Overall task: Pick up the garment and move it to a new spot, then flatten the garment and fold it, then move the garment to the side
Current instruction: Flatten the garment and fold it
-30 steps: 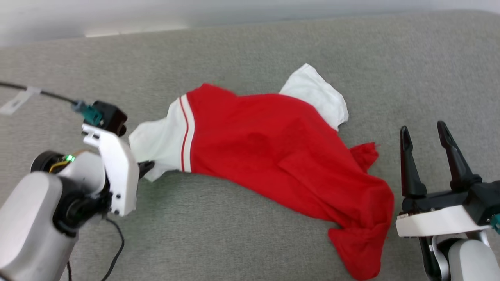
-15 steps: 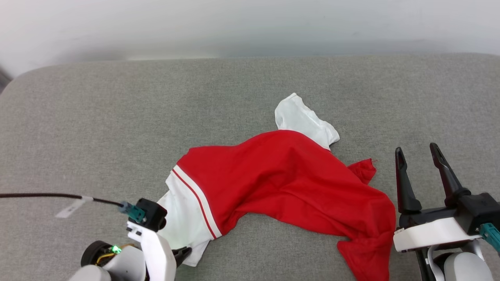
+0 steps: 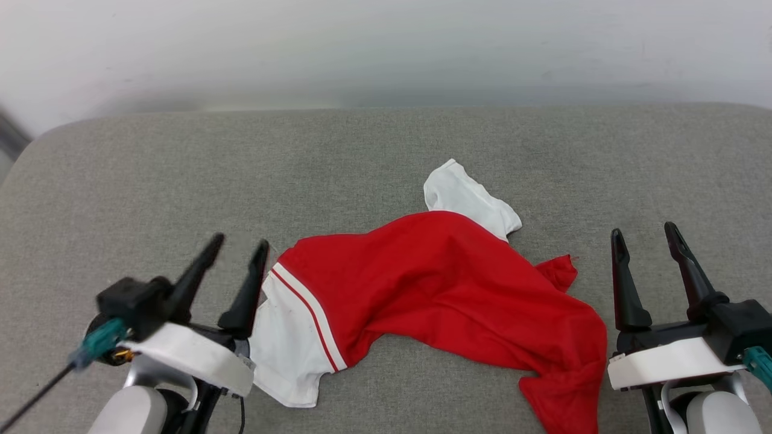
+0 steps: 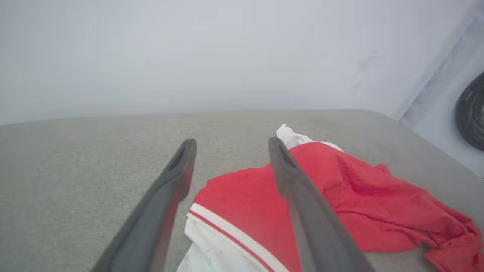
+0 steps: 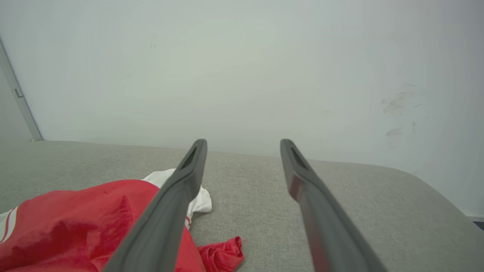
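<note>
Toward the near edge of the grey cushion [image 3: 181,181], the garment [image 3: 434,283] lies crumpled between our left hand [image 3: 240,241] and right hand [image 3: 642,229], both wide open and empty, so we could pinch doubled layers and spread it twisted.

Grey fabric surface [image 3: 386,150] is butting against a pale wall [image 3: 386,48] bearing scuff marks [image 5: 397,102]; a dark round object [image 4: 470,113] is sitting beyond its edge.

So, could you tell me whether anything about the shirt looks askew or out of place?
Yes: the shirt lies crumpled and slanted on the grey cushion rather than flat. Its red end is bunched up beside the right gripper, and one white sleeve sticks out toward the back.
</note>
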Controlling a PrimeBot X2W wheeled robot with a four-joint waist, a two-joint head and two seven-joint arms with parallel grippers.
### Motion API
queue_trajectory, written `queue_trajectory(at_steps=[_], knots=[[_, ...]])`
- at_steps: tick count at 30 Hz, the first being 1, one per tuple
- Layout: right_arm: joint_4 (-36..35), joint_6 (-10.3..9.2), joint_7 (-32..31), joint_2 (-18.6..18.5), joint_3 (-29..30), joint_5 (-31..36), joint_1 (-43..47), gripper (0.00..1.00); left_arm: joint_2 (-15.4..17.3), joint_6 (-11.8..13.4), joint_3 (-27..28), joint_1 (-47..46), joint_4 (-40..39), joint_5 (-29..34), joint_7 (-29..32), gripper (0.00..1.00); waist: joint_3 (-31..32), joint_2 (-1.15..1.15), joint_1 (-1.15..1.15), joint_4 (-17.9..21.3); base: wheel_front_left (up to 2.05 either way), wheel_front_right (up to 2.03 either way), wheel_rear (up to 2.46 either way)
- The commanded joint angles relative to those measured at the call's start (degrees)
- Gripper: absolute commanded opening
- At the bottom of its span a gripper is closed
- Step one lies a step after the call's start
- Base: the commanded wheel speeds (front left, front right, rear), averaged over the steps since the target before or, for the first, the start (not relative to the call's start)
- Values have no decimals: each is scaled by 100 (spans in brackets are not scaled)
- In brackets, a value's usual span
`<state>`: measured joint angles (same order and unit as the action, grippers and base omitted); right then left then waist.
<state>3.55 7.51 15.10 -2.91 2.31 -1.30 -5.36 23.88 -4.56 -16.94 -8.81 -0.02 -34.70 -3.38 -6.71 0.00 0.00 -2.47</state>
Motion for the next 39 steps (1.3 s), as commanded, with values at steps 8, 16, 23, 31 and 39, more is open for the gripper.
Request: queue_trajectory(at_steps=[8,16,23,31,39], knots=[[-63,-5,-25,4,-134,27,-26,100,-635,463,724,355,-380,871,-1185,100,-116,0,0,-96,0,0,0],[-347,-4,-1947,-766,-683,-466,-876,100,-1387,193,1198,544,-831,1819,-1182,100,-606,0,0,-407,0,0,0],[-240,-4,-5144,-2011,-1676,-1792,-2285,100,-1802,-129,1145,272,-670,2108,-1183,100,-1109,0,0,-790,0,0,0],[595,-4,-7490,-2373,-2302,-2562,-3719,100,-2015,-251,874,-47,-533,2179,-1183,100,-1584,0,0,-1386,0,0,0],[1773,-4,-7740,-2536,-2384,-2151,-4081,100,-2082,-277,616,-169,-545,2225,-1183,100,-1739,0,0,-1864,0,0,0]])
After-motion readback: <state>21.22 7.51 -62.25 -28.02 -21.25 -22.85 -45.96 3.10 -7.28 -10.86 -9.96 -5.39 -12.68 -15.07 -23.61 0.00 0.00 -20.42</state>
